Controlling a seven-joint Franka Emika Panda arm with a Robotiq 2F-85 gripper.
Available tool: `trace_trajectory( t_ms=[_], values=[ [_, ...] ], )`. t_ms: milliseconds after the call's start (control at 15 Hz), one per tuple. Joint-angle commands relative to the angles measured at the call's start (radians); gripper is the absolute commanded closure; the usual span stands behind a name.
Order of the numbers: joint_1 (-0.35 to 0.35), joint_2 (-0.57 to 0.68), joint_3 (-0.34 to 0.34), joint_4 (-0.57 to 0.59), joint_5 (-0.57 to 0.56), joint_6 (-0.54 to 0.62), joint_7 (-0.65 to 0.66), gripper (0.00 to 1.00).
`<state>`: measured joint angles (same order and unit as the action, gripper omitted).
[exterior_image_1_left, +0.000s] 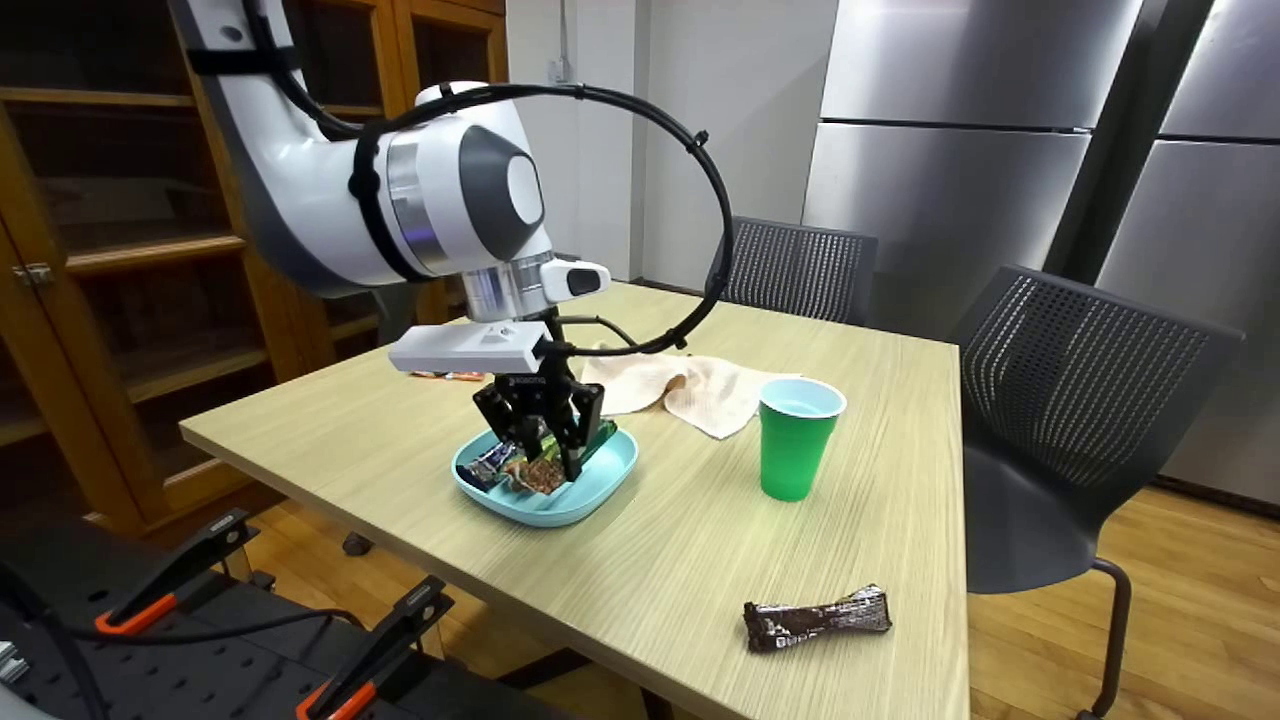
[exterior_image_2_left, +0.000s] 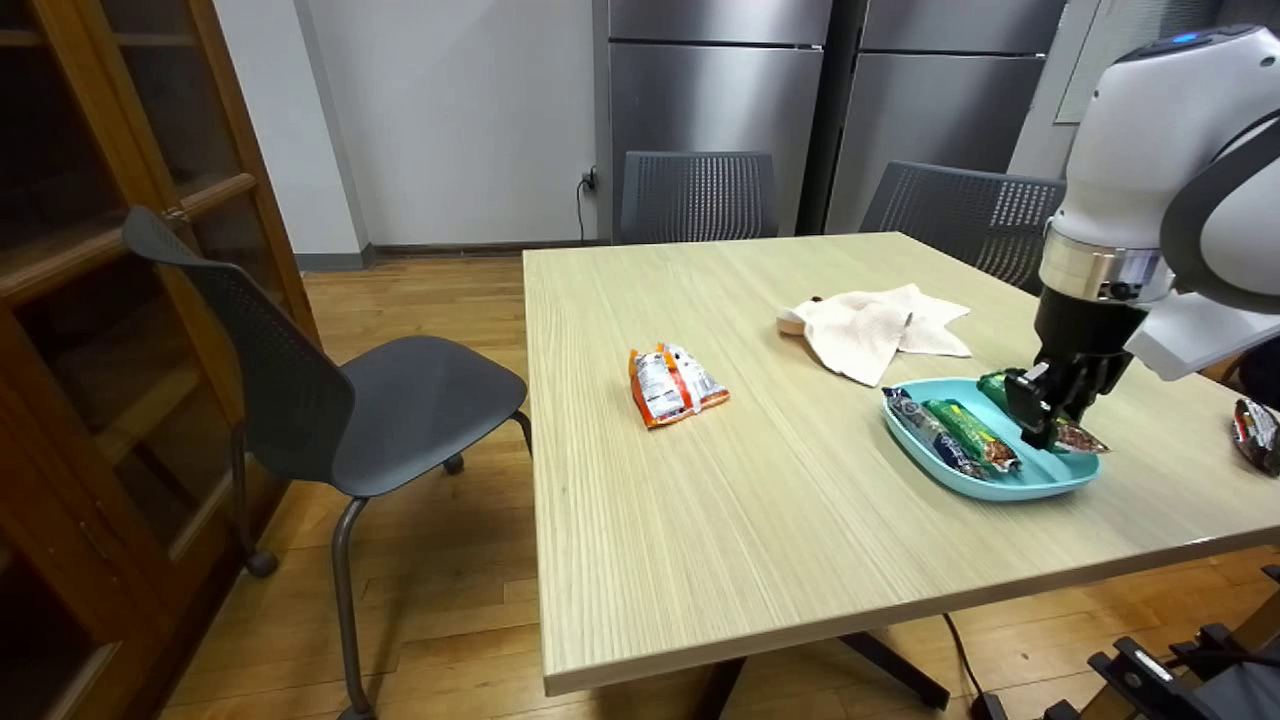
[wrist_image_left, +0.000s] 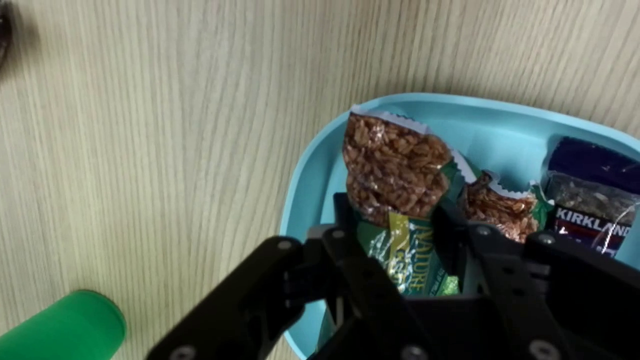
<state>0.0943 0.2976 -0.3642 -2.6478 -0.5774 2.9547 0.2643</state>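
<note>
My gripper (wrist_image_left: 394, 215) is low over a light blue plate (wrist_image_left: 490, 140), its fingers shut on the two sides of a granola bar (wrist_image_left: 395, 165). Brown oats show through the bar's clear end, with green wrapper between the fingers. In an exterior view the bar's brown end (exterior_image_2_left: 1080, 438) sticks out past the gripper over the plate; whether the bar touches the plate I cannot tell. Beside it on the plate lie a second granola bar (wrist_image_left: 505, 207) and a dark blue Kirkland bar (wrist_image_left: 595, 200), both partly hidden by the gripper in the wrist view.
A green cup (exterior_image_1_left: 798, 440) stands on the table beside the plate. Nearer the table's corner lies a dark-wrapped bar (exterior_image_1_left: 815, 620). Behind the plate is a crumpled pale cloth (exterior_image_2_left: 870, 325), and an orange and white snack bag (exterior_image_2_left: 675, 385) lies farther off. Chairs stand around the table.
</note>
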Motion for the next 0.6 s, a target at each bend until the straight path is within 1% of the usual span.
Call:
trace_trajectory(
  t_ms=[0, 133, 200, 267, 333, 400, 533],
  values=[
    [-0.006, 0.010, 0.017, 0.005, 0.020, 0.014, 0.001, 0.37],
    [-0.032, -0.012, 0.053, -0.012, 0.091, 0.015, 0.012, 0.27],
    [-0.025, -0.025, 0.055, -0.022, 0.160, 0.013, -0.016, 0.19],
    [-0.036, -0.035, 0.071, -0.028, 0.206, 0.014, -0.030, 0.12],
    [-0.047, -0.050, 0.087, -0.034, 0.259, 0.012, -0.038, 0.03],
    [-0.062, -0.063, 0.106, -0.038, 0.310, 0.007, -0.051, 0.01],
    [-0.093, -0.090, 0.140, -0.043, 0.412, -0.007, -0.059, 0.00]
  ],
)
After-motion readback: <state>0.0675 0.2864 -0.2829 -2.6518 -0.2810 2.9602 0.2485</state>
